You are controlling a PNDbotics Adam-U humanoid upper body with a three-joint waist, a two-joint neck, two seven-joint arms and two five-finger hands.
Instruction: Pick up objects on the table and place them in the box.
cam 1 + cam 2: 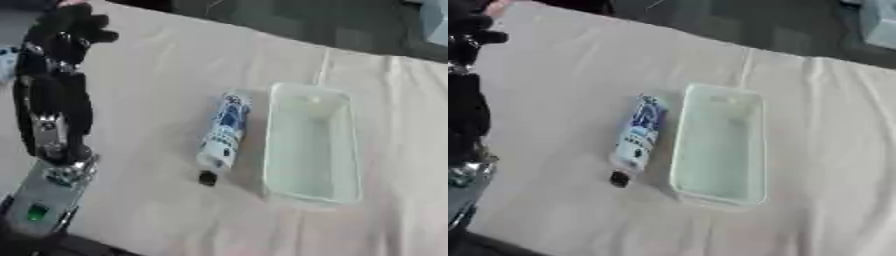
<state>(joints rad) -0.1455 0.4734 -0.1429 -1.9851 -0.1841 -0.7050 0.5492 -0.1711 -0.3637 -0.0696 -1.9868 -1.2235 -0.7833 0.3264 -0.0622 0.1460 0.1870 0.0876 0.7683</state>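
- My left hand is raised at the far left of the table, at the end of my black and silver left arm, which runs up along the left edge of the left eye view.
- Its fingers are dark and bunched against each other; I cannot tell whether they are curled or straight, and I see nothing between them.
- My right hand shows in neither view.
- The white tube with blue print and a small black cap lies flat on the pale pink tablecloth, cap end towards me.
- It lies just beside the left long wall of the pale green rectangular plastic box, outside it, roughly parallel to that wall.
- The tube is well apart from my left hand.
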